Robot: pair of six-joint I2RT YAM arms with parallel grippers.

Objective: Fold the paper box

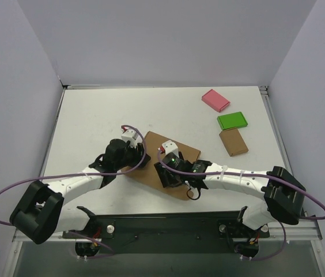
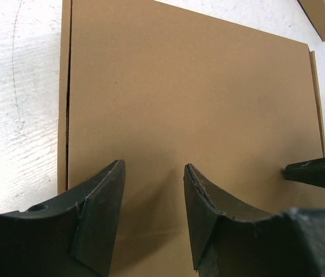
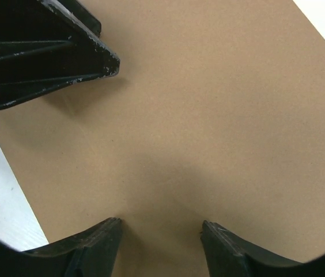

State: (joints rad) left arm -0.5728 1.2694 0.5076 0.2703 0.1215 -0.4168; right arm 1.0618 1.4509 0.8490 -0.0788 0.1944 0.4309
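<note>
Left gripper [image 2: 154,167]: jaws partway apart, nothing between them. The tips are low over a flat brown panel, and whether they touch it is hard to tell.
Right gripper [image 3: 160,225]: jaws likewise apart and empty, over the same panel and facing the left gripper.
Paper box [image 1: 182,151]: lies flat and askew near the table's middle, under both grippers. A seam along one edge shows a layer beneath.
Table [image 1: 93,115]: white.
Far right: pink block [image 1: 215,100], green block [image 1: 232,120] and small brown block [image 1: 233,141], all apart from the box.
</note>
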